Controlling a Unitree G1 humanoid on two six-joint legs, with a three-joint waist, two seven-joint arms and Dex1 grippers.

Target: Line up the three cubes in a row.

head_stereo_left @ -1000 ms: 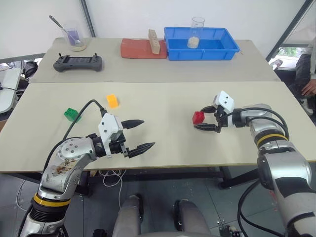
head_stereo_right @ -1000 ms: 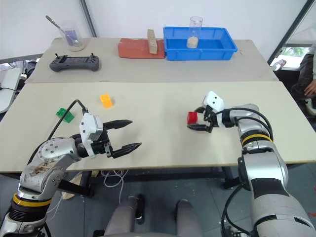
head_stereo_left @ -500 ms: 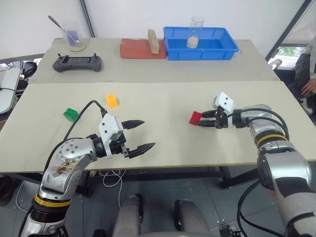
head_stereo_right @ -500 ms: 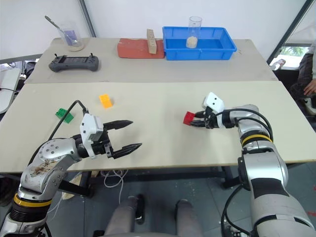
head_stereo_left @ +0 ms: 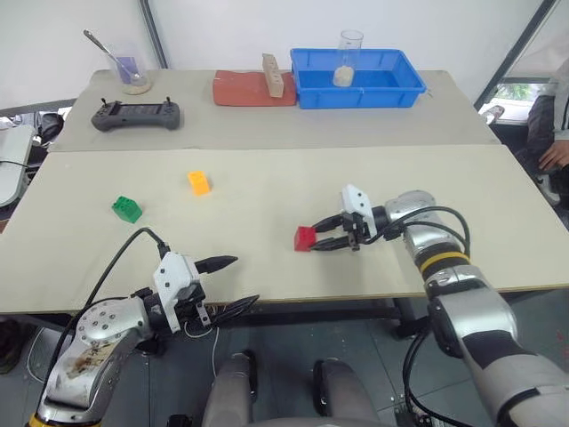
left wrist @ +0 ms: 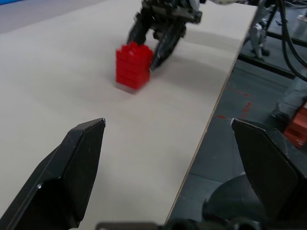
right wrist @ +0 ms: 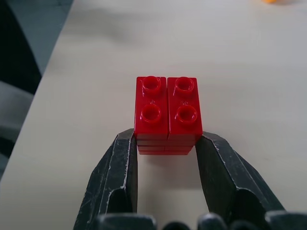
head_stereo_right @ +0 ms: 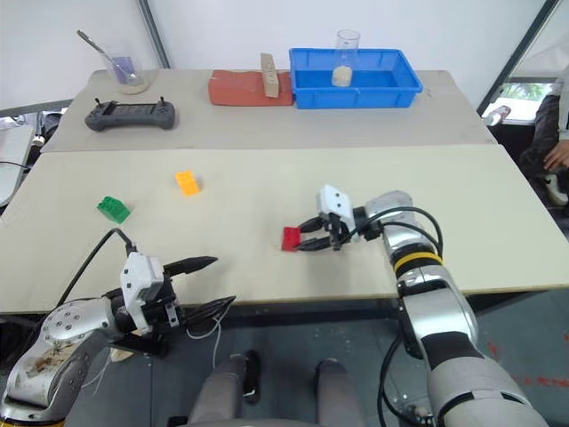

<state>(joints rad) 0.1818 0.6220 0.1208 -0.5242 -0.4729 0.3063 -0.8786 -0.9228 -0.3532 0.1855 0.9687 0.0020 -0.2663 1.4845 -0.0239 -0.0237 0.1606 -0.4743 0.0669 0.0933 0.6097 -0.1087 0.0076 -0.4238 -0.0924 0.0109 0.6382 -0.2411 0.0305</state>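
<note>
Right wrist view: right gripper [right wrist: 165, 153] pinches the red cube [right wrist: 167, 115] by its sides, on the table [head_stereo_left: 267, 191] near the front edge. Left gripper [head_stereo_left: 233, 281] spread wide, holding nothing; green cube [head_stereo_left: 126, 209] and orange-yellow cube [head_stereo_left: 199, 182] sit apart at left.

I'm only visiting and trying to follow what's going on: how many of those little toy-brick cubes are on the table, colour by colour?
Red cube: 1, between the fingers of the right gripper
Green cube: 1
Orange-yellow cube: 1
Total: 3
</note>
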